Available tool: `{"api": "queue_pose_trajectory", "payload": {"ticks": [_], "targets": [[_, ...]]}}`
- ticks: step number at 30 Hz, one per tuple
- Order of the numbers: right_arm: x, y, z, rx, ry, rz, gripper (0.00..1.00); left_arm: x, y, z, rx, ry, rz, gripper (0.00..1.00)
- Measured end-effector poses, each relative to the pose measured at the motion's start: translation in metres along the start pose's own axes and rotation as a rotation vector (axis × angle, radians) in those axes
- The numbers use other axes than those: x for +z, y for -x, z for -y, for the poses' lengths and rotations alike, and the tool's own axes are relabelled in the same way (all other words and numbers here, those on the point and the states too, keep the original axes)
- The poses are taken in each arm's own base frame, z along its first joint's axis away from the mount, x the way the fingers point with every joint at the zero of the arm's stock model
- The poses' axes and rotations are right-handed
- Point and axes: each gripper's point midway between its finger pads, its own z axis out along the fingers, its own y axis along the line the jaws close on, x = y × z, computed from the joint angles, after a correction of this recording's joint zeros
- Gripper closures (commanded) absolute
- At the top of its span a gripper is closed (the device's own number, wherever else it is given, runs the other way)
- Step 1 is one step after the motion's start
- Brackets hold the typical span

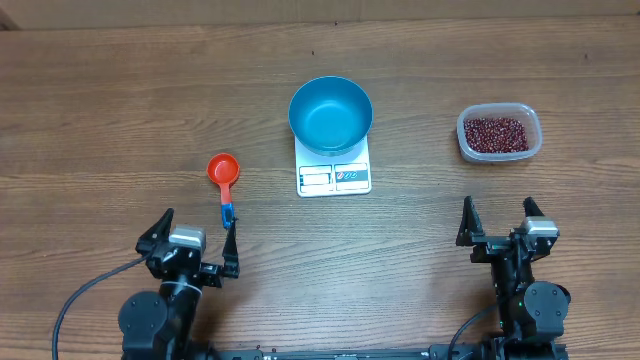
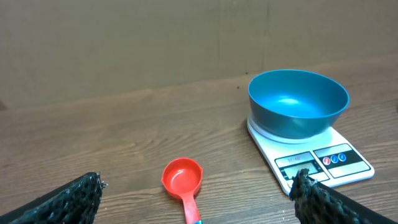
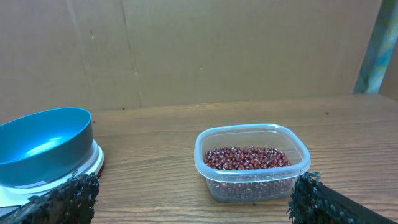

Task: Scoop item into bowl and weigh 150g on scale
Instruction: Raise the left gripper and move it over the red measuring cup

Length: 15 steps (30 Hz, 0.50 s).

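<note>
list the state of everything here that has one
blue bowl, empty, upright on the scale
scale, carrying the bowl, display unreadable
beans, all in the clear tub
clear tub, uncovered, partly filled
red scoop, empty, not held
left tool, open, empty
right tool, open, empty

Wide gaps of bare table [image 1: 100, 120] separate the scoop [image 1: 224, 172], the bowl [image 1: 330, 112] sitting on the scale [image 1: 334, 178], and the tub [image 1: 499, 133]. The middle of the near edge is open.
</note>
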Motion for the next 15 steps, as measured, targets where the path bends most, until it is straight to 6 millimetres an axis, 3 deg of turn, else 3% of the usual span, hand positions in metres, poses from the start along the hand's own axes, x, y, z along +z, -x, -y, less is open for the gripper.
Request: {"api": "queue_pose_trajectory", "payload": {"ticks": [15], "targets": [[0.000,0.000,0.000,0.000,0.000,0.001,0.00,0.029,-0.010,-0.003,-0.007,-0.027,-0.276,0.00]]}}
